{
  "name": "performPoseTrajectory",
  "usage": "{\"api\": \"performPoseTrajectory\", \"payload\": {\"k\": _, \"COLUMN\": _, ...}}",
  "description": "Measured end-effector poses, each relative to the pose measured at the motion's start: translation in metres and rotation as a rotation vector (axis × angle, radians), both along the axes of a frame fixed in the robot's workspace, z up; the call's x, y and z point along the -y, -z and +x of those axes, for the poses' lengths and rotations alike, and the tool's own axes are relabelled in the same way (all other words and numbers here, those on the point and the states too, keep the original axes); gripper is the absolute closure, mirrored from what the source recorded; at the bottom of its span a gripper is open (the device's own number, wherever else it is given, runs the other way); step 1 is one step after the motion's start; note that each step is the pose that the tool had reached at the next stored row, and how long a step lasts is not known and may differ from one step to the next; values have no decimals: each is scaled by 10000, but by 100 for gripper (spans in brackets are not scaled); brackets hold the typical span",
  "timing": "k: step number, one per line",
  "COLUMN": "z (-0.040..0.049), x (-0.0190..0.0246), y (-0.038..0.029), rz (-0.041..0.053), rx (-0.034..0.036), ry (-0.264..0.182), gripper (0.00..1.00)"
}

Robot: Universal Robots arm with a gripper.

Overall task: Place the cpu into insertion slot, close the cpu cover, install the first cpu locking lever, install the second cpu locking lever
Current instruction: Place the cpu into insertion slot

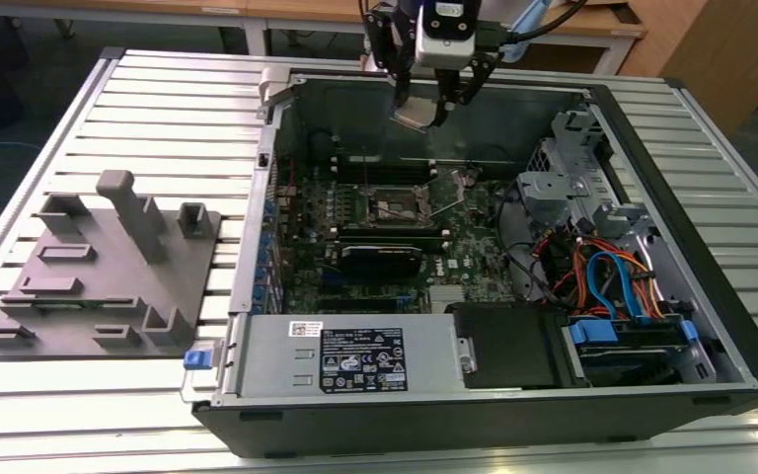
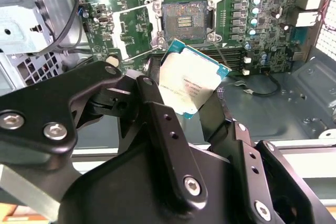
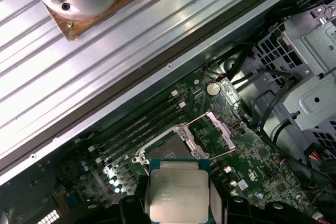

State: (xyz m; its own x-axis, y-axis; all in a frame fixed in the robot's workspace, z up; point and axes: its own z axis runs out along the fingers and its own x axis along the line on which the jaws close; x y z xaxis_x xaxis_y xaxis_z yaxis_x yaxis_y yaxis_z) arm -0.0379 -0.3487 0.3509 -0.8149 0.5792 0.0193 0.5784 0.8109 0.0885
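Observation:
My gripper (image 1: 426, 99) hangs over the back of the open computer case, shut on the cpu (image 1: 417, 113). The cpu (image 2: 191, 80) is a square silvery chip with a teal edge, clamped tilted between the two black fingers (image 2: 153, 109). Below it lies the insertion slot (image 2: 184, 17), a dark square socket with a metal rim on the green board, nothing in it. In the first wrist view the cpu (image 3: 177, 192) sits just short of the slot (image 3: 168, 148). The cpu cover (image 3: 219, 128) stands swung open beside the slot. Thin wire levers (image 2: 134, 9) are raised.
A grey moulded fixture (image 1: 103, 276) lies on the slatted table (image 1: 155, 89) at the exterior view's left. Inside the case are a power supply (image 1: 352, 360), a drive cage (image 1: 576, 188), coloured cables (image 1: 603, 276) and long black memory slots (image 3: 139, 124).

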Motion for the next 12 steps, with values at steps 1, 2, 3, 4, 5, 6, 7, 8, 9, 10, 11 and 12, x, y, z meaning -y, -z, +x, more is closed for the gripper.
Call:
{"api": "performPoseTrajectory", "payload": {"k": 1, "z": 0, "x": 0, "y": 1, "rz": 1, "rx": 0, "ry": 55, "gripper": 46}}
{"api": "performPoseTrajectory", "payload": {"k": 2, "z": 0, "x": 0, "y": 3, "rz": 0, "rx": 0, "ry": 116, "gripper": 46}}
{"api": "performPoseTrajectory", "payload": {"k": 3, "z": 0, "x": 0, "y": 4, "rz": 0, "rx": 0, "ry": 175, "gripper": 46}}
{"api": "performPoseTrajectory", "payload": {"k": 4, "z": 0, "x": 0, "y": 5, "rz": 0, "rx": 0, "ry": 230, "gripper": 46}}
{"api": "performPoseTrajectory", "payload": {"k": 5, "z": 0, "x": 0, "y": 6, "rz": 1, "rx": 0, "ry": 288, "gripper": 46}}
{"api": "performPoseTrajectory", "payload": {"k": 6, "z": 0, "x": 0, "y": 7, "rz": 0, "rx": 0, "ry": 346, "gripper": 46}}
{"api": "performPoseTrajectory", "payload": {"k": 7, "z": 0, "x": 0, "y": 8, "rz": -1, "rx": 0, "ry": 403, "gripper": 46}}
{"api": "performPoseTrajectory", "payload": {"k": 8, "z": 0, "x": 0, "y": 9, "rz": 0, "rx": 0, "ry": 459, "gripper": 46}}
{"api": "performPoseTrajectory", "payload": {"k": 9, "z": 0, "x": 0, "y": 10, "rz": 0, "rx": 0, "ry": 512, "gripper": 46}}
{"api": "performPoseTrajectory", "payload": {"k": 10, "z": 0, "x": 0, "y": 11, "rz": 0, "rx": 0, "ry": 563, "gripper": 46}}
{"api": "performPoseTrajectory", "payload": {"k": 11, "z": 0, "x": 0, "y": 12, "rz": 0, "rx": 0, "ry": 617, "gripper": 46}}
{"api": "performPoseTrajectory", "payload": {"k": 12, "z": 0, "x": 0, "y": 12, "rz": 0, "rx": 0, "ry": 674, "gripper": 46}}
